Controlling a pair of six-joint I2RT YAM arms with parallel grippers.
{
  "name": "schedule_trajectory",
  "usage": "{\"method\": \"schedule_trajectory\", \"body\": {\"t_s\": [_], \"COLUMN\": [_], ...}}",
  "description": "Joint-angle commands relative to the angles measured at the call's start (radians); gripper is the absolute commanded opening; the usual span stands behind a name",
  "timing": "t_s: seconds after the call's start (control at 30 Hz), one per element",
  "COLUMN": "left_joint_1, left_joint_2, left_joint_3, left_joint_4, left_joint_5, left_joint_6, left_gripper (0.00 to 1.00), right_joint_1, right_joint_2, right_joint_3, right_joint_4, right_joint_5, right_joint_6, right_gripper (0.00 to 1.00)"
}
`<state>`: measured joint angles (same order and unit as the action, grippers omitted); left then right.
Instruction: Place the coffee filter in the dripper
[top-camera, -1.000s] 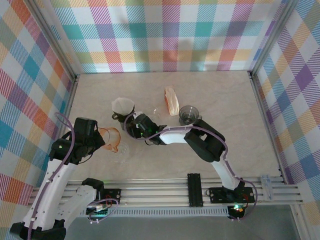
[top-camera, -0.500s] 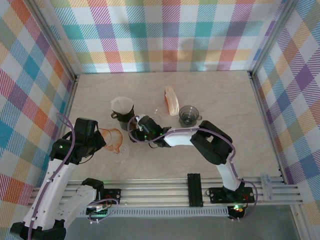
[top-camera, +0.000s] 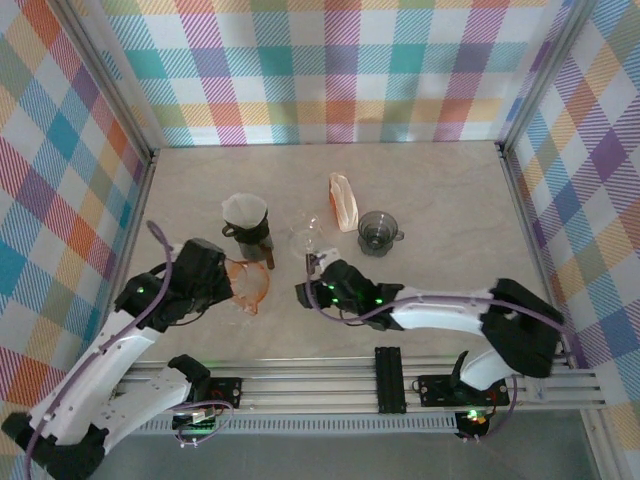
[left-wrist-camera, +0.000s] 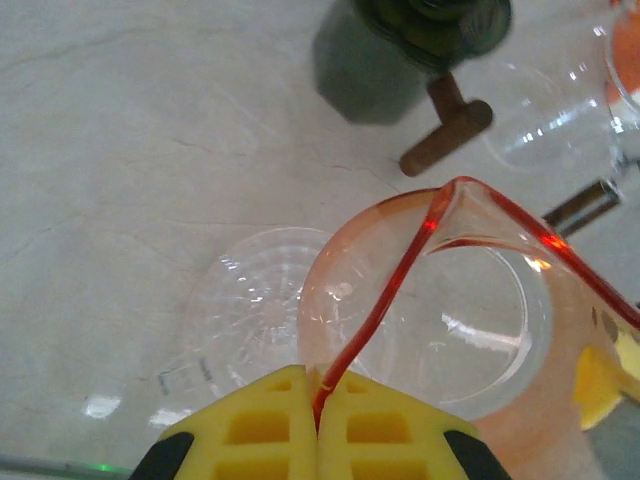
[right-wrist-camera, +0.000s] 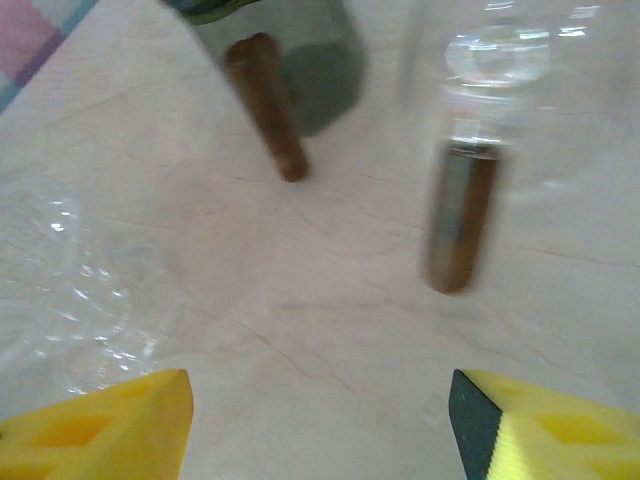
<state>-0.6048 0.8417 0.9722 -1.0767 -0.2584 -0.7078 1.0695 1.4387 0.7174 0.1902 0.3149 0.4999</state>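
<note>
Two tools: the left tool (left-wrist-camera: 318, 398) pinches the orange dripper (left-wrist-camera: 440, 340) by its rim; the right tool (right-wrist-camera: 318, 402) stands wide apart, holding nothing. A blurry glass jug (right-wrist-camera: 468, 150) is cut off.

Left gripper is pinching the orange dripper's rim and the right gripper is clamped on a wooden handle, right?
No. The right gripper stands open, holding nothing, as the right wrist view shows. The left gripper does pinch the orange dripper by its rim.

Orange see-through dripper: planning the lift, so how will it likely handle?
Likely stiff: the orange translucent dripper holds its shape though the left gripper pinches only its thin rim. Probably slippery, being glossy, and apt to swing from that edge hold.
</note>
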Motion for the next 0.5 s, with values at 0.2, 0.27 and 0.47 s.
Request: {"method": "schedule_trajectory", "body": {"t_s": [0.2, 0.27, 0.47], "left_joint_1": [-0.306, -0.331, -0.358], "left_joint_2": [0.309, 0.401, 0.628], "left_joint_3": [0.099, 0.13, 0.203], "left_joint_4": [0.172, 0.195, 0.244], "left_joint_5": [-0.153, -0.131, -0.073], "left_joint_6": [-0.094, -0.079, -0.025], "left_gripper": [0.0, 0.0, 0.0], "right_joint_1": [-0.009, -0.009, -0.01], "right_joint_2": [-0.448, -0.517, -0.653], "right_joint_3": [-0.171, -0.184, -0.197], "right_joint_4": [-0.36, -0.418, -0.563], "right_joint_5": [0.267, 0.278, 0.302], "right_joint_6": [0.052, 0.058, 0.074], "right_gripper": [0.72, 0.73, 0.73]}}
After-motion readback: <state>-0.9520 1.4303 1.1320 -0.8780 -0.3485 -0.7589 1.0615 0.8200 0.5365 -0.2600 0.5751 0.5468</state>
